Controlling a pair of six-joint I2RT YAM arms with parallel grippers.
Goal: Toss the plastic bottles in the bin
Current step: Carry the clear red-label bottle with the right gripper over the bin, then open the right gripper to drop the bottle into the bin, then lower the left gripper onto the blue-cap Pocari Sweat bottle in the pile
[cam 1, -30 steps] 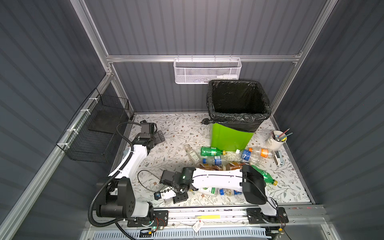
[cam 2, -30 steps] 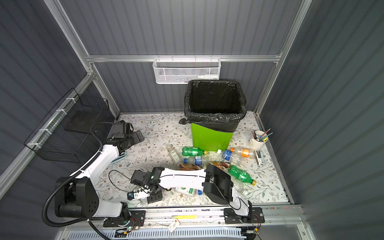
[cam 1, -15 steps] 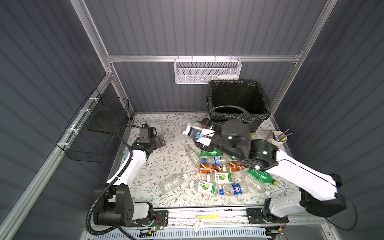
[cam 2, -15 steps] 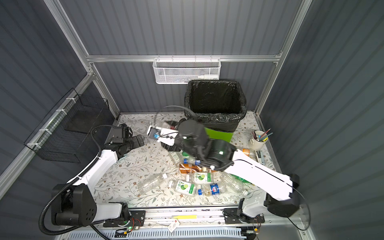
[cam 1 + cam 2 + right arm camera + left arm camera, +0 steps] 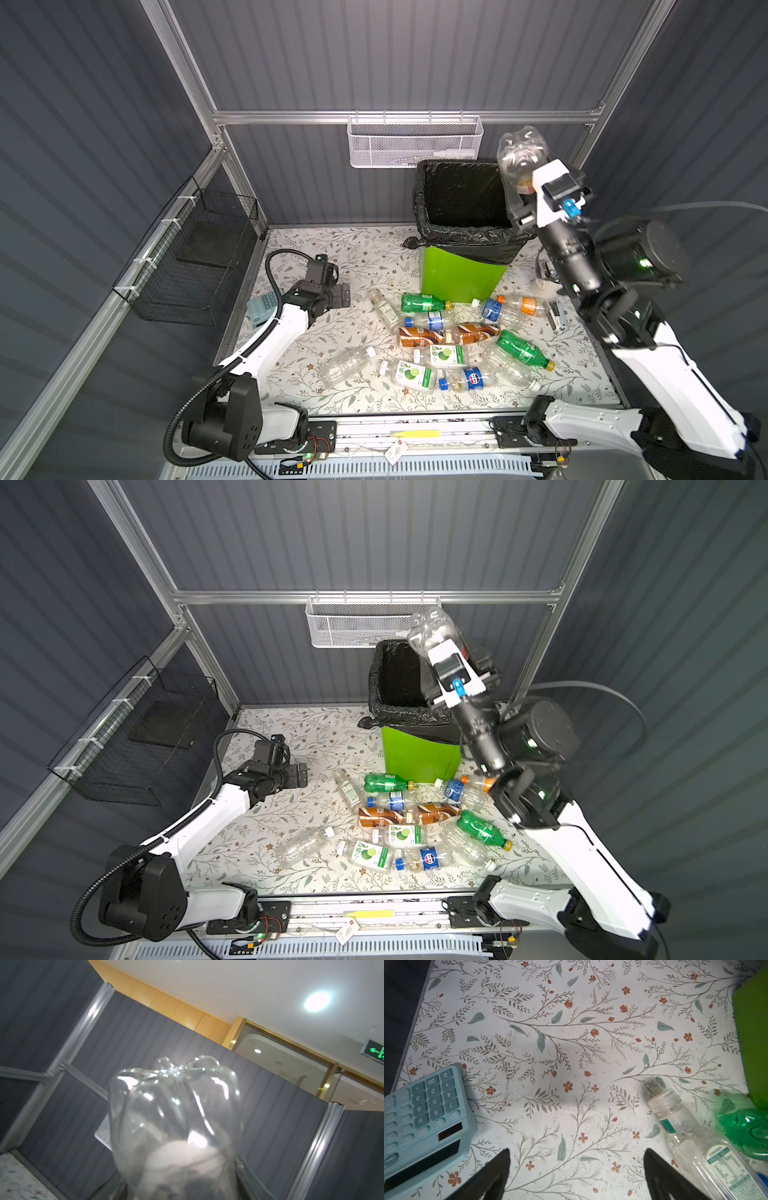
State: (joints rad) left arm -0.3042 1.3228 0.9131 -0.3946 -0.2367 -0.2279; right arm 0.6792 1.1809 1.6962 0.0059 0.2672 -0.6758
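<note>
The right gripper (image 5: pixel 524 189) holds a clear bottle (image 5: pixel 521 151) in closed fingers, high by the green bin (image 5: pixel 461 278), probably to drop it in; the left gripper (image 5: pixel 577 1155) has its fingers wide apart and empty.

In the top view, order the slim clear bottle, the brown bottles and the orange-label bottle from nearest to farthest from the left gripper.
From the left gripper:
1. the slim clear bottle, lying just past its open jaws.
2. the brown bottles, in the middle of the pile.
3. the orange-label bottle, across the table, near the bin.
</note>
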